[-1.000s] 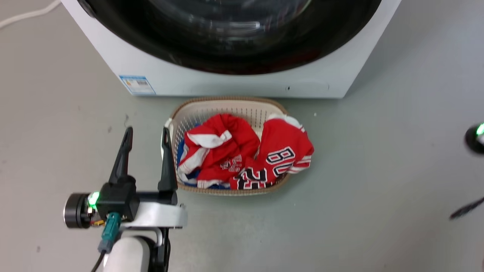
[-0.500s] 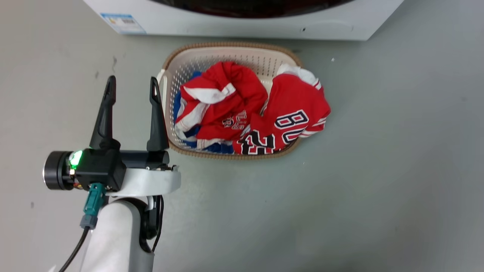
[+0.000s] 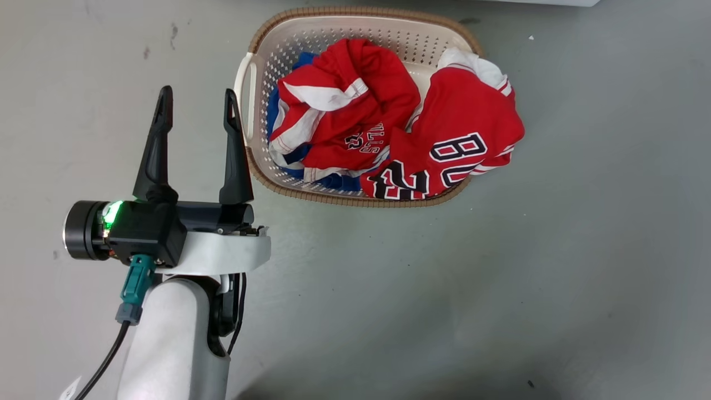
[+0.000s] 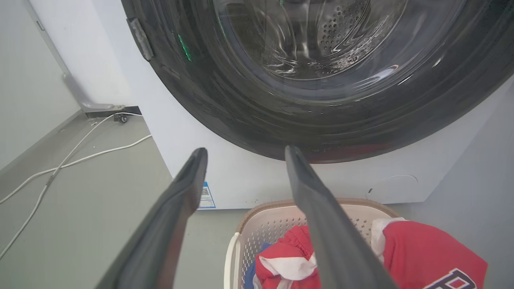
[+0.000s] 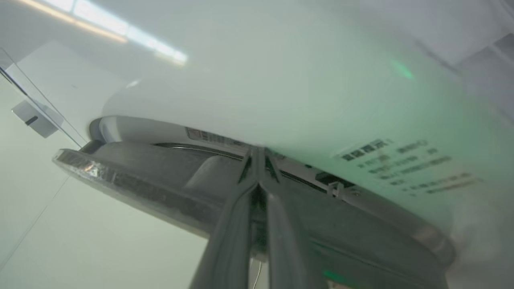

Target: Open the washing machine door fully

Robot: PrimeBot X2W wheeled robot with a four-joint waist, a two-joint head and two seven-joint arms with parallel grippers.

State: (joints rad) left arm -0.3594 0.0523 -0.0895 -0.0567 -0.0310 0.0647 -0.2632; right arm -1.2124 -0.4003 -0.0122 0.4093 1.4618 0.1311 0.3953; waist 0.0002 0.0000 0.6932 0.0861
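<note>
The washing machine door (image 4: 225,104) is a glossy black disc with a bulging glass centre, set in the white machine (image 4: 241,180). In the right wrist view the door (image 5: 160,168) stands a little off the machine's white front (image 5: 281,100). My right gripper (image 5: 257,154) is shut, its tips pushed into that gap at the door's edge. My left gripper (image 3: 198,93) hangs open and empty over the floor beside the basket. In its own view the left gripper (image 4: 245,149) points at the machine's lower front.
A beige laundry basket (image 3: 244,78) of red jerseys (image 3: 355,111) sits on the grey floor just in front of the machine, right of my left gripper. White cables (image 4: 80,156) run along the floor to the machine's left, near a wall.
The head camera has tilted down: the machine has slid out of the top of the picture and the basket has shifted up. The left gripper stays open. The right gripper has left the head view.
</note>
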